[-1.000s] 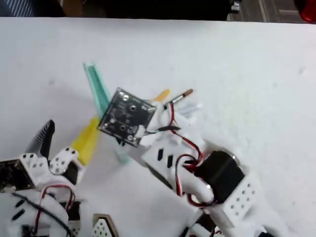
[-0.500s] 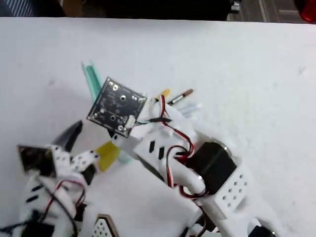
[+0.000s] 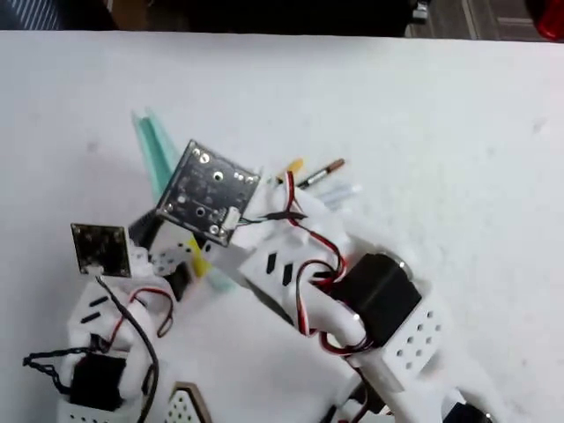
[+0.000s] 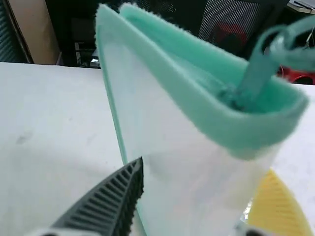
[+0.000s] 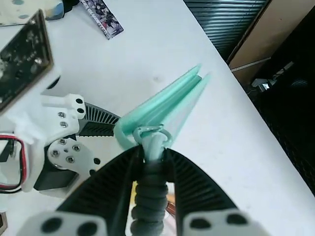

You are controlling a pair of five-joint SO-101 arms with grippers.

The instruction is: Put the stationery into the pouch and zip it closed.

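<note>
Pinching zip pull [image 5: 152, 145], pouch [image 5: 167, 102] seemingly upright

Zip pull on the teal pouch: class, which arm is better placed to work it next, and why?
Right. The right gripper is shut on the zip pull at the pouch end; the left gripper sits beside the pouch, probably better for bracing it.

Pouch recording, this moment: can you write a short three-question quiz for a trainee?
1. True or false: the right gripper has its fingers shut on the zipper pull of the pouch.
2. The pouch's edge is: A red, B green, C black.
3. In the high view, which stationery lies on the table outside the pouch?
Key: 1 true; 2 B; 3 pens.
</note>
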